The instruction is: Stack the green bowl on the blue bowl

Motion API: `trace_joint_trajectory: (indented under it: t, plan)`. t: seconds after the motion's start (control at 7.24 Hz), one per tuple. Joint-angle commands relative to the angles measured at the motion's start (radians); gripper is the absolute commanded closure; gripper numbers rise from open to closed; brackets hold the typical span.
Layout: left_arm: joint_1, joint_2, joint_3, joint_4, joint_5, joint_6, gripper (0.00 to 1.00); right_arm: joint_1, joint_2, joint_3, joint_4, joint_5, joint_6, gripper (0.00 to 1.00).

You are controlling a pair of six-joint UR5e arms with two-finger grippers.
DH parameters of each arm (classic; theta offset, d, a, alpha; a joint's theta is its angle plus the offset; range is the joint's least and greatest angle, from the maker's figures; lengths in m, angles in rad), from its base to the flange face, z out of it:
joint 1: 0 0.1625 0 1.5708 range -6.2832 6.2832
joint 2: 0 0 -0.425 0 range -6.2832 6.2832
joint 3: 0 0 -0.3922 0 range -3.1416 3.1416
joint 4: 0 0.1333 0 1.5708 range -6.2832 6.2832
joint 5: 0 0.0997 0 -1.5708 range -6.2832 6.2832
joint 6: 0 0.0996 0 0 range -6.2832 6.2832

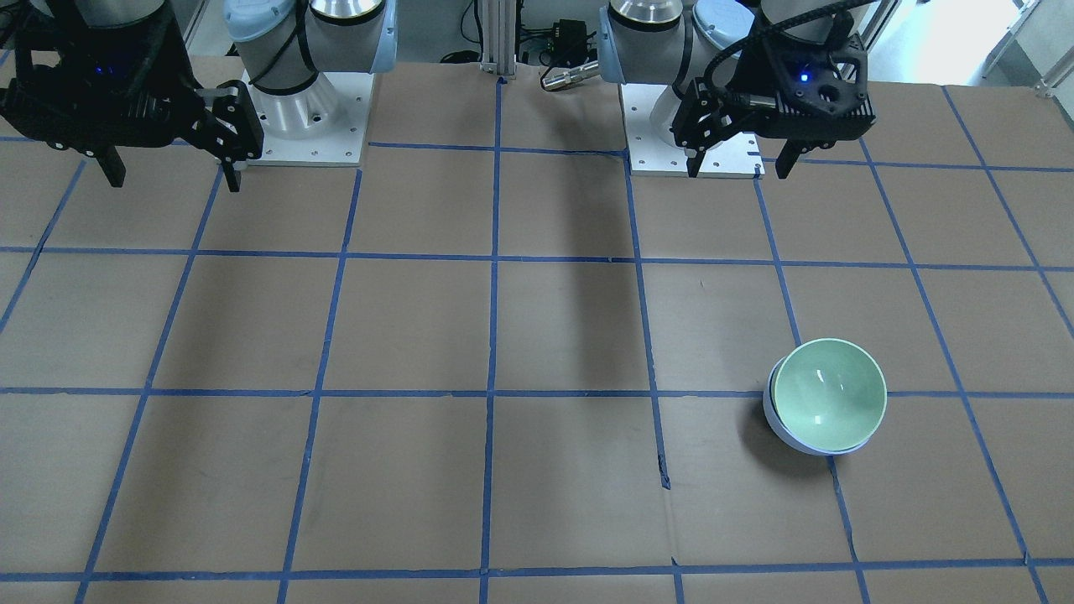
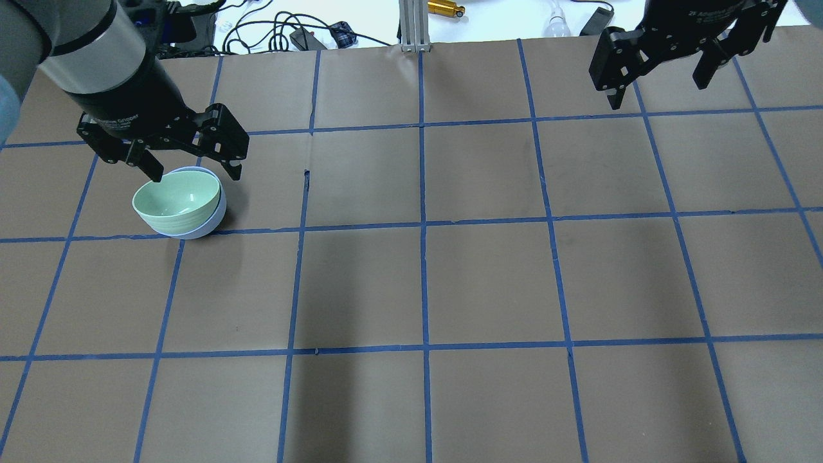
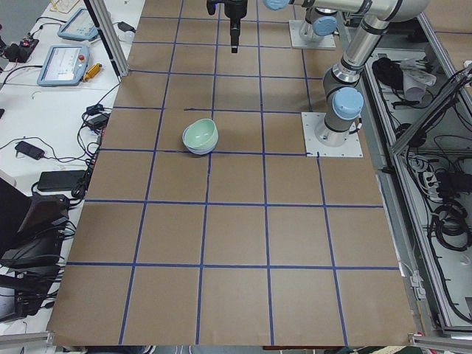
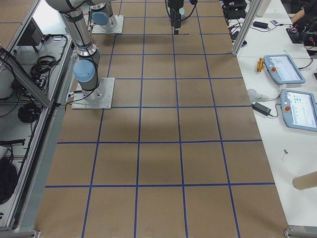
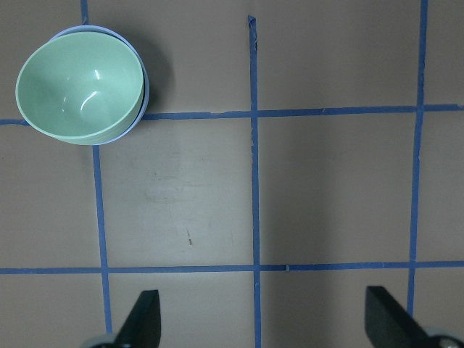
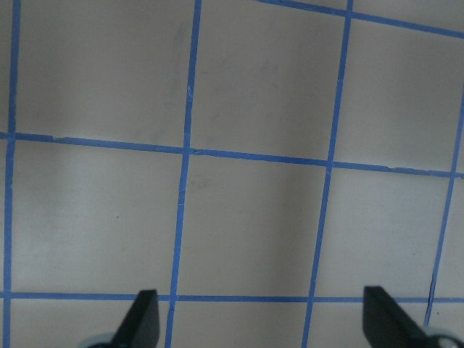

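The green bowl (image 1: pixel 829 394) sits nested inside the blue bowl (image 1: pixel 782 434), slightly tilted, on the brown table. Only the blue bowl's rim and lower side show under it. The stack also shows in the overhead view, green bowl (image 2: pixel 177 200) in blue bowl (image 2: pixel 211 226), and at the top left of the left wrist view, green bowl (image 5: pixel 78 90) in blue bowl (image 5: pixel 144 98). My left gripper (image 2: pixel 196 175) is open and empty, raised well above the table near the bowls. My right gripper (image 2: pixel 657 93) is open and empty, raised at the far right, away from the bowls.
The table (image 2: pixel 424 283) is brown paper with a blue tape grid. The arm bases (image 1: pixel 306 126) stand at the robot's edge of the table. Cables and small devices (image 2: pixel 302 35) lie beyond the far edge.
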Motion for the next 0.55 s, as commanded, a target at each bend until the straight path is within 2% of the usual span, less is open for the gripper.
trace_joint_trajectory:
  t: [0.0, 0.41]
  plan:
    - [0.001, -0.008, 0.010, -0.017, 0.004, -0.004, 0.00, 0.000, 0.000, 0.000, 0.000, 0.000, 0.000, 0.00]
    - [0.002, -0.011, 0.059, -0.031, 0.005, -0.004, 0.00, 0.000, 0.000, 0.000, 0.000, 0.000, 0.000, 0.00]
